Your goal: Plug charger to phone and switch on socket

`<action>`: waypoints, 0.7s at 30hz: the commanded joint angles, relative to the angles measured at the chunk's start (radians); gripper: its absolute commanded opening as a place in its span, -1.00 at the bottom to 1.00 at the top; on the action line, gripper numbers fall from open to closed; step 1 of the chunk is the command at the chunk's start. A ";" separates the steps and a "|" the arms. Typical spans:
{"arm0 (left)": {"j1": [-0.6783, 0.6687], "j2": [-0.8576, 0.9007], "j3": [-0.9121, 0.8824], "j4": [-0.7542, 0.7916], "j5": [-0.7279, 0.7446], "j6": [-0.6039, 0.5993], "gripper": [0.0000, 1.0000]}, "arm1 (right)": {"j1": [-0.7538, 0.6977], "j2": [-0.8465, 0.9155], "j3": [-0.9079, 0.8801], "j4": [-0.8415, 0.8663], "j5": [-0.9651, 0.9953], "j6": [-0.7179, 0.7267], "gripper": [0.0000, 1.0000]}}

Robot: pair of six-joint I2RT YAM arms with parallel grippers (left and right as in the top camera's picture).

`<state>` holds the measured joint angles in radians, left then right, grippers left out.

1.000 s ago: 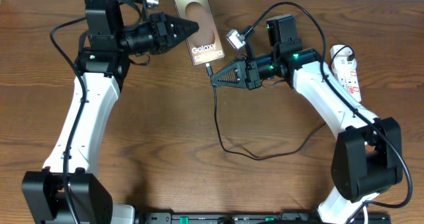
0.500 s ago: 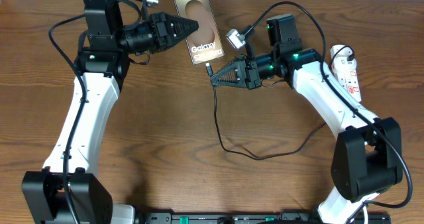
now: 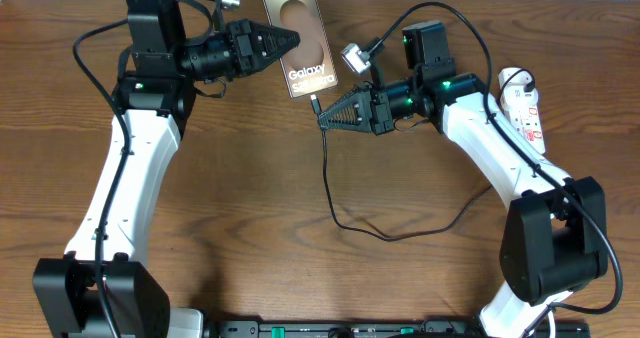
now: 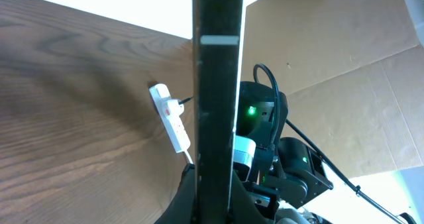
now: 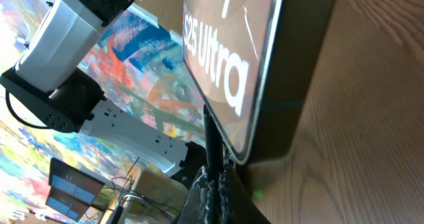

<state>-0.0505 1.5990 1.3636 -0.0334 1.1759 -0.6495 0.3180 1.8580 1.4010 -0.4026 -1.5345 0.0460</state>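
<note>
A brown wood-grain table (image 3: pixel 250 178) fills the overhead view, with a black rail (image 3: pixel 400 330) dotted with small green lights running along the table's near edge. Seen from the left wrist, a large tan cardboard sheet (image 4: pixel 331 58) stands beyond the table's far edge, against a bright white background. From the right wrist, a backdrop (image 5: pixel 139 65) of vivid red, blue and yellow patches rises beyond the table's edge.

Bare table (image 3: pixel 240 198) centre; charger (image 3: pixel 327 173) loop across
</note>
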 commanded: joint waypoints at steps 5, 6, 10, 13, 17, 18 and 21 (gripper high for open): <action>0.002 -0.011 0.014 0.012 0.051 0.025 -0.86 | -0.017 -0.008 0.000 0.002 -0.027 0.010 -0.98; 0.002 -0.011 0.014 0.012 0.052 0.025 -0.86 | -0.019 -0.008 0.000 0.002 -0.027 0.009 -0.98; 0.002 -0.011 0.014 0.012 0.050 0.029 -0.86 | -0.019 -0.008 0.000 0.002 -0.027 0.010 -0.98; 0.002 -0.011 0.014 0.013 0.043 0.029 -0.86 | -0.019 -0.008 0.000 0.002 -0.028 0.010 -0.98; 0.002 -0.011 0.014 0.013 0.031 0.040 -0.86 | -0.016 -0.008 0.000 0.002 -0.028 0.010 -0.98; 0.002 -0.011 0.014 0.013 0.028 0.040 -0.86 | -0.015 -0.008 0.000 0.002 -0.028 0.010 -0.98; 0.002 -0.011 0.014 0.013 0.024 0.040 -0.86 | -0.015 -0.008 0.000 0.002 -0.028 0.010 -0.98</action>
<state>-0.0494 1.5990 1.3636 -0.0326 1.1858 -0.6304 0.3050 1.8580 1.4010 -0.4023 -1.5345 0.0460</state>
